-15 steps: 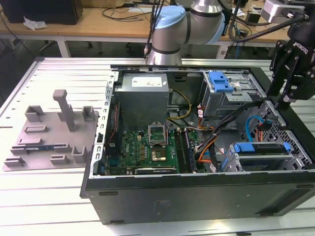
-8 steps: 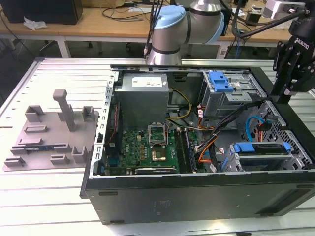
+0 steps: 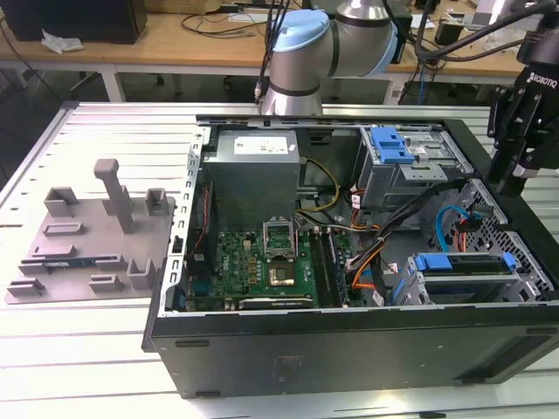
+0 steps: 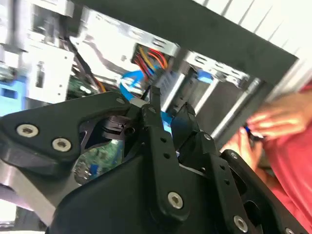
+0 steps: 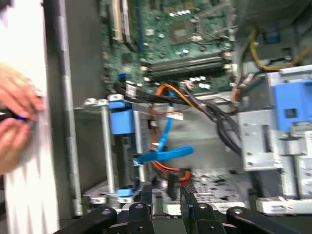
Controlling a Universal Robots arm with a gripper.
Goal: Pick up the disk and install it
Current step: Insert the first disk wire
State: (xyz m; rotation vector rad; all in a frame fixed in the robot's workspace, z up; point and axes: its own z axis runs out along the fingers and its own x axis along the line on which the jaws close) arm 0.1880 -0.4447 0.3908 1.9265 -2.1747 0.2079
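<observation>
The disk (image 3: 460, 263) shows its bright blue carrier edge in the drive cage at the exterior view's lower right corner of the open computer case (image 3: 349, 349). In the first wrist view the same blue carrier edge of the disk (image 5: 121, 123) lies ahead of the fingers. My black gripper (image 3: 515, 175) hangs above the case's rim on the exterior view's right, higher than the cage and apart from the disk. In both wrist views the gripper (image 5: 166, 192) (image 4: 169, 109) is open by a narrow gap, with nothing between its fingers.
A person's hand (image 5: 17, 114) and red sleeve (image 4: 287, 146) are just outside the case wall near the gripper. A ridged blue latch (image 3: 390, 144) tops the upper cage. Cables (image 3: 367, 262), a blue ribbon cable (image 5: 163, 155) and the motherboard (image 3: 262, 262) fill the case. A grey fixture plate (image 3: 87, 236) lies at the exterior view's left.
</observation>
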